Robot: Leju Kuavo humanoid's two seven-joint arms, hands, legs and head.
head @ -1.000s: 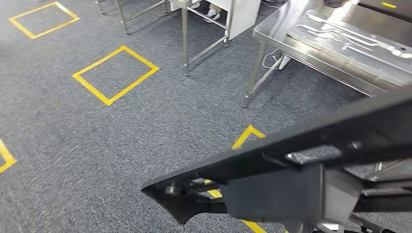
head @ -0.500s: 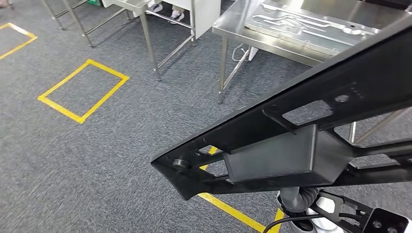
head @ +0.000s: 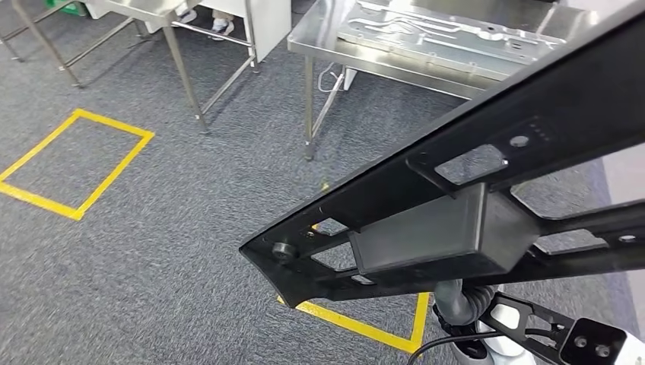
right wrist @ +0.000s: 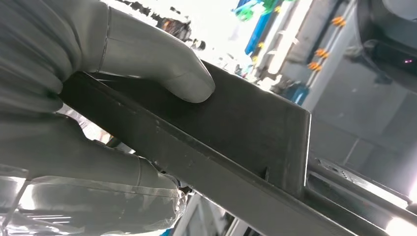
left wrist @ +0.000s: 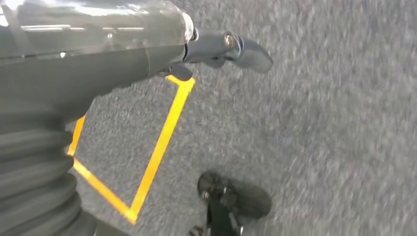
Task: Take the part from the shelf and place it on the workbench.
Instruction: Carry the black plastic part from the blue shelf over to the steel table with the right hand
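Left hand hanging over the carpet, nothing in it; fingers mostly hidden, but spread open. Yellow tape square now further left and workbench closer to centre than a second ago: camera turned, not the things. Probably mid-carry, bench not yet reached. Black part held high across the head view, off the shelf. Right hand clamped on part, thumb on top, fingers below. Steel tables beyond.

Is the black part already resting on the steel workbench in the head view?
No. The black part is carried above the carpet, gripped by the right hand, with the workbench beyond it.
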